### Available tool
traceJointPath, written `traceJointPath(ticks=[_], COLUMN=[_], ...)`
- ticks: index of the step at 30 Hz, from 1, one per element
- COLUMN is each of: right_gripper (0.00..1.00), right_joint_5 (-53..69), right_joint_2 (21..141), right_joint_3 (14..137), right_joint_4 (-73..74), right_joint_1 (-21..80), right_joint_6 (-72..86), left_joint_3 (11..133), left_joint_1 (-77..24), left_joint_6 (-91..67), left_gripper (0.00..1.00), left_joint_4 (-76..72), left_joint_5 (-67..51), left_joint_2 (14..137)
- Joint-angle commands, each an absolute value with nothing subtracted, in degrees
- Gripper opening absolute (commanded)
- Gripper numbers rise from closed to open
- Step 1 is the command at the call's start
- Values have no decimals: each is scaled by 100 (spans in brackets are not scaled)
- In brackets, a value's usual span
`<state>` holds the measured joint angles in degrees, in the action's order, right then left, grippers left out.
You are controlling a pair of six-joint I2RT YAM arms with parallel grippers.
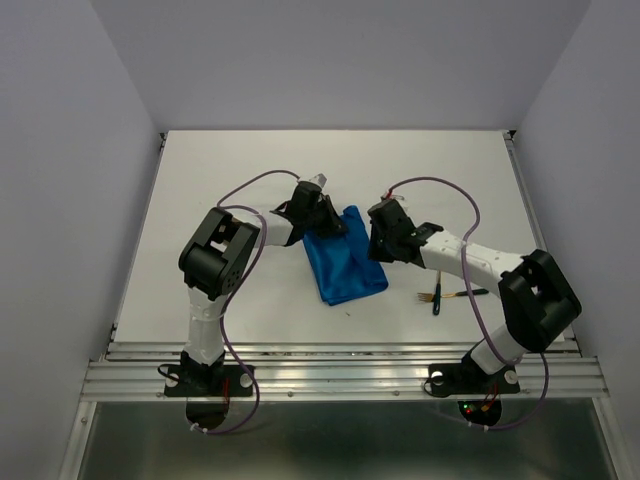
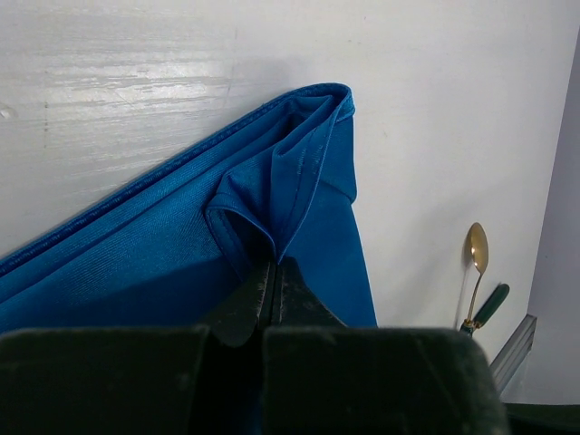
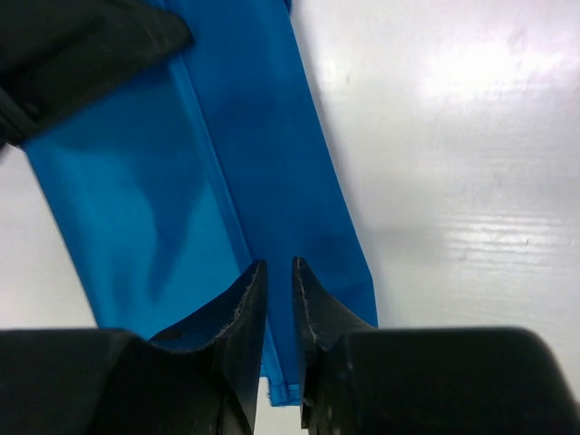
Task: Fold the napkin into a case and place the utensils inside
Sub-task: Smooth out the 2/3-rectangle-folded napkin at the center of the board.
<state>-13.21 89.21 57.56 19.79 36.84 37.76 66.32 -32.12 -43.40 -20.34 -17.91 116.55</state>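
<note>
Left wrist view: left tool (image 2: 275, 265) clamps a fold of the napkin (image 2: 136, 245), mid worktop (image 2: 453, 109); seemingly limp, light cloth, best pinched at hems. Right tool (image 3: 278, 267), narrowly parted, empty, at its 3 o'clock

Counted on one table (image 1: 250, 170): one napkin (image 1: 345, 262), blue and folded, right at the fingertips of the left gripper (image 2: 275, 272) and of the right gripper (image 3: 279, 272). Two utensils, namely one spoon (image 2: 475, 249) ahead and off to the right of the left gripper, apart from the cloth, and one fork (image 1: 428, 297) back behind the right gripper, beside its forearm. Two arms, one left arm (image 1: 215, 262) and one right arm (image 1: 500, 270), each with one gripper of two fingers, four fingers in all.
</note>
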Motion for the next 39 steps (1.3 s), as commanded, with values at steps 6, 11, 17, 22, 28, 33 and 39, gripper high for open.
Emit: traceJointPath(ticks=[6,11,17,22,28,33,39], right_gripper=[20,19,18,17,16,17,17], right_joint_5=[-589,-343,-272,-325,-237,-412,-659], right_joint_2=[8490,8481,8639,8754,8763,8271,8200], right_joint_3=[4773,4562,4377,4193,4175,4437,4658], right_joint_4=[1653,1477,1362,1266,1195,1449,1573], right_joint_1=[3727,3727,3727,3727,3779,3779,3779], right_joint_6=[3744,3735,3762,3771,3771,3718,3621], left_joint_3=[6671,6715,6732,6811,6873,6899,7145], left_joint_1=[-3190,-3190,-3164,-3164,-3164,-3164,-3164], left_joint_6=[-4324,-4315,-4289,-4245,-4245,-4175,-4026], left_gripper=[0,0,0,0,0,0,0], left_joint_4=[-2224,-2127,-2083,-2004,-1977,-1934,-1600], left_joint_5=[-1916,-1863,-1828,-1819,-1854,-1863,-1889], left_joint_2=[11584,11602,11549,11566,11593,11479,11487])
